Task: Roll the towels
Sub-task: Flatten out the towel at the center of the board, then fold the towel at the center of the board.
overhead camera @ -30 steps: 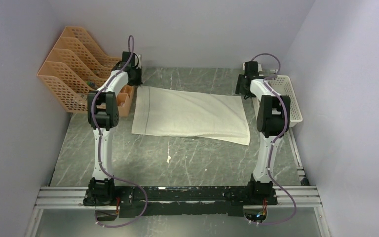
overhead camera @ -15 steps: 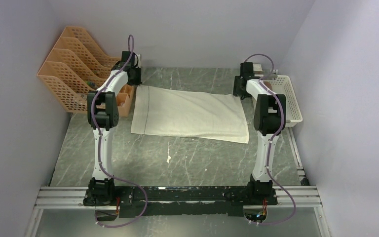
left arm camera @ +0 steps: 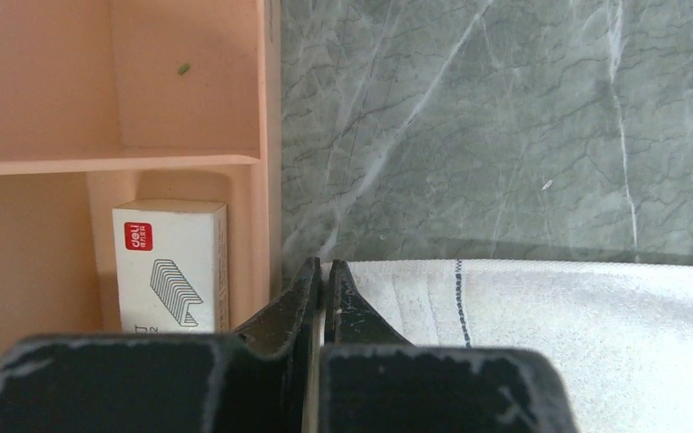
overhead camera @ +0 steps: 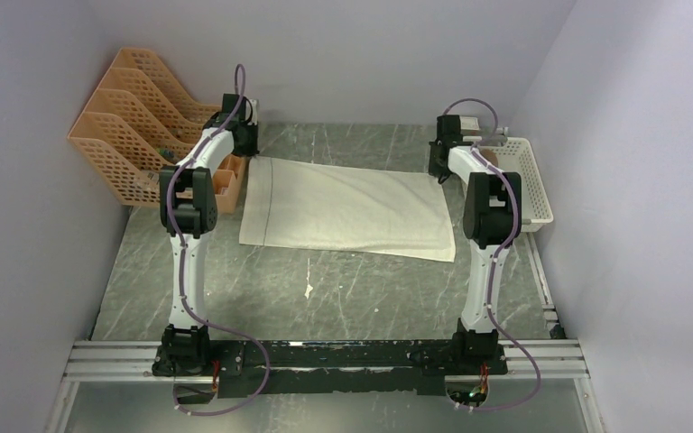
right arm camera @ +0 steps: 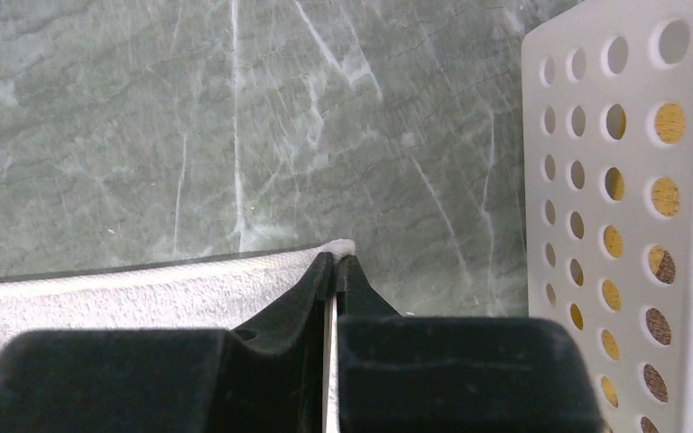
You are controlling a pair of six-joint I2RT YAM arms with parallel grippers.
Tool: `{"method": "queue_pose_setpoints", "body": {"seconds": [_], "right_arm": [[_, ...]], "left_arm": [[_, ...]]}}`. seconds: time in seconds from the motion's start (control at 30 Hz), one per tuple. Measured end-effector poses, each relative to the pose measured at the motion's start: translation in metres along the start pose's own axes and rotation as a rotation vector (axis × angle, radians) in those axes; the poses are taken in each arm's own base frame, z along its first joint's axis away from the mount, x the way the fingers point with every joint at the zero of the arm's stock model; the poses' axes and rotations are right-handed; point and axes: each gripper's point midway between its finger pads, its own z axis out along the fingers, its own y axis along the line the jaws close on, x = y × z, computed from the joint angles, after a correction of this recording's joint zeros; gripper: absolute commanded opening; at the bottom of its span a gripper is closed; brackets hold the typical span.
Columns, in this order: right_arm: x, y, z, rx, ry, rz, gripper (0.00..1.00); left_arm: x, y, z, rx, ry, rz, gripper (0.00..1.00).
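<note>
The grey-green marbled tabletop (overhead camera: 352,289) fills most of the overhead view, and the cream-white towel (overhead camera: 347,209) lies spread flat across its middle, a wide rectangle with a thin dark stitched line running near its left edge. At the upper left of the frame stands an orange mesh file rack (overhead camera: 131,126), close beside the towel's left side. At the right sits a white perforated basket (overhead camera: 531,180), with mustard and brown showing through its holes, too hidden to name. The left end effector (left arm camera: 325,271) is down at the towel's upper left corner with its fingers pressed together, and appears pinched on the cloth edge there. The right end effector (right arm camera: 336,262) is likewise closed on the upper right corner, a tip of the hem peeking out past its fingertips. A small white box of staples (left arm camera: 171,262) rests in the rack's lower compartment, just left of the left fingers. The towel looks light, soft and limp — it should sag between the two held corners and drag on the stone instead of sliding freely. The two upper corners seem the right places to hold, so the edge can be turned over evenly and the roll does not skew.
</note>
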Motion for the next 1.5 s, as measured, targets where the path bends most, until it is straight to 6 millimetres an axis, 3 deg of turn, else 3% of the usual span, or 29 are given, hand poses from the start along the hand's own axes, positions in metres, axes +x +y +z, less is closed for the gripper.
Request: {"method": "queue_pose_setpoints", "body": {"seconds": [0.17,0.3,0.53,0.63,0.73,0.9,1.13,1.2,1.37,1.5], "right_arm": [[-0.004,-0.002,0.001,-0.036,-0.014,0.047,0.0],[-0.015,-0.01,0.005,-0.041,-0.024,0.079,0.0],[-0.073,-0.019,0.014,-0.034,-0.136,0.107,0.0],[-0.079,-0.024,0.011,-0.025,-0.163,0.106,0.0],[-0.071,-0.029,0.006,-0.012,-0.173,0.099,0.0],[-0.058,-0.037,-0.027,0.005,-0.225,0.078,0.0],[-0.07,-0.047,-0.117,-0.016,-0.465,0.057,0.0],[-0.066,-0.046,-0.133,-0.032,-0.511,0.049,0.0],[-0.028,-0.044,-0.134,-0.049,-0.473,0.042,0.0],[0.015,-0.044,-0.13,-0.053,-0.392,0.057,0.0]], "left_arm": [[-0.004,0.001,-0.001,0.006,-0.009,-0.004,0.07],[-0.024,-0.005,-0.001,0.039,-0.06,-0.002,0.07],[-0.061,-0.017,0.0,0.107,-0.193,0.01,0.07],[-0.073,-0.021,-0.002,0.125,-0.242,0.017,0.07],[-0.081,-0.023,-0.005,0.14,-0.285,0.029,0.07],[-0.055,-0.027,-0.024,0.168,-0.296,0.045,0.07],[-0.029,-0.032,-0.074,0.196,-0.38,0.058,0.07],[-0.023,-0.033,-0.085,0.203,-0.407,0.056,0.07],[0.01,-0.035,-0.099,0.218,-0.403,0.028,0.07],[0.037,-0.035,-0.104,0.225,-0.374,0.0,0.07]]}}
